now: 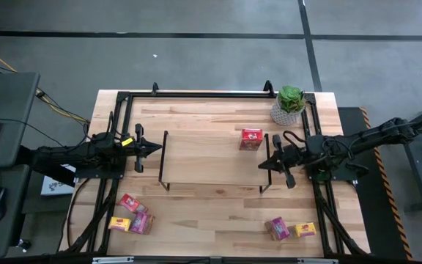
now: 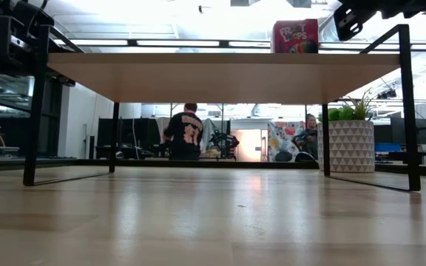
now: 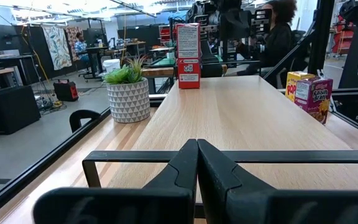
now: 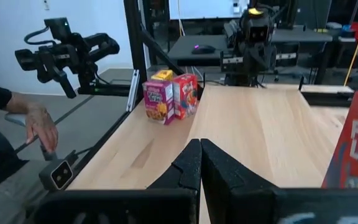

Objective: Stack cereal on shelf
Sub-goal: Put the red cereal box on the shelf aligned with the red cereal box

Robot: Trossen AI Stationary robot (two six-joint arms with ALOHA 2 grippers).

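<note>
Red cereal box (image 4: 357, 144) cut off at right wrist view's edge, print only partly readable. Low view: same box's base hidden behind shelf (image 2: 220, 74) board; both arms cropped at top corners. High view: box clusters (image 1: 132, 215) near table's front corners too small, labels unreadable. Person's hand (image 4: 40, 127) blurred, body cropped.

red cereal box (image 1: 251, 138), light-wood shelf (image 1: 211, 158), white triangle-patterned pot (image 2: 350, 145)

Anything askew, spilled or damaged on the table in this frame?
Nothing looks spilled or damaged. One red cereal box stands upright on the shelf. The remaining boxes sit in two loose clusters on the table, one by the near-left corner, one by the near-right.
</note>
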